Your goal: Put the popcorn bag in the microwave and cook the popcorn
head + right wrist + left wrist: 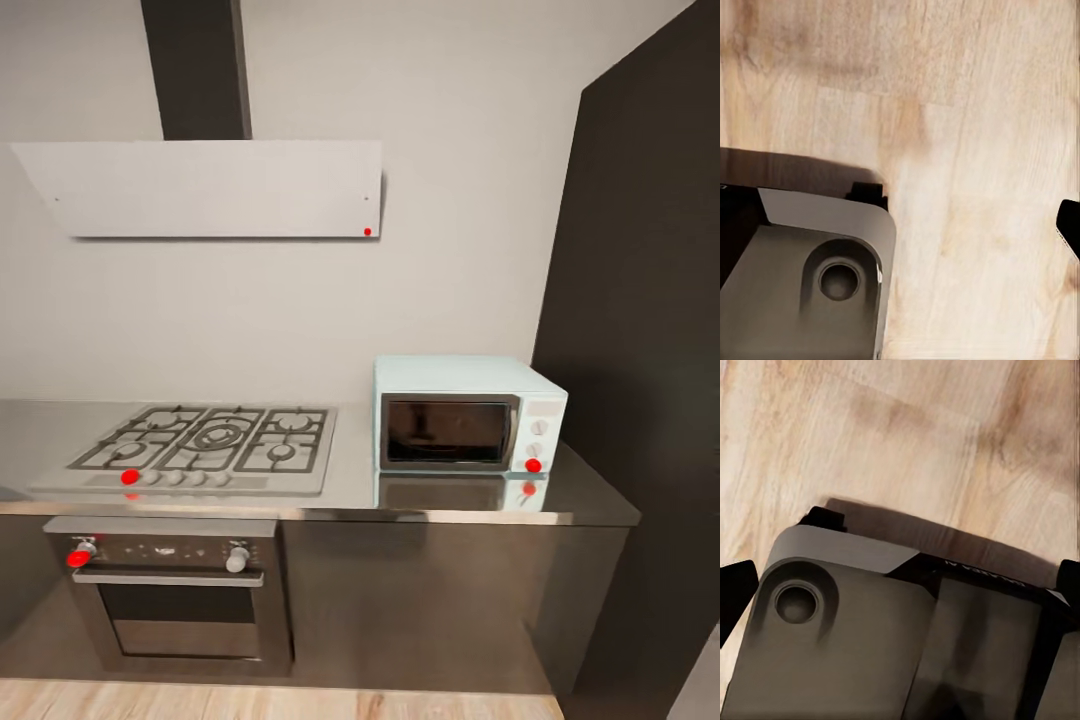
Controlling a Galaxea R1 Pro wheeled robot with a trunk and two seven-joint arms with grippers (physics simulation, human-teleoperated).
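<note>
The pale mint-blue microwave [468, 413] stands at the right end of the steel countertop [350, 480], its dark glass door closed and a red dot on its lowest knob. The popcorn bag and the popcorn are out of view. My left gripper [900, 585] hangs open over the wood floor [907, 435] and my own grey base [870, 645], a black fingertip at each picture edge. My right gripper [900, 225] is likewise open above the floor, with one fingertip [1069, 225] showing at the edge.
A gas hob [205, 445] sits left of the microwave, with a built-in oven [170, 595] under it and a white hood [210, 188] above. A tall dark cabinet [640, 350] walls off the right side. Light wood floor [270, 700] runs along the cabinet fronts.
</note>
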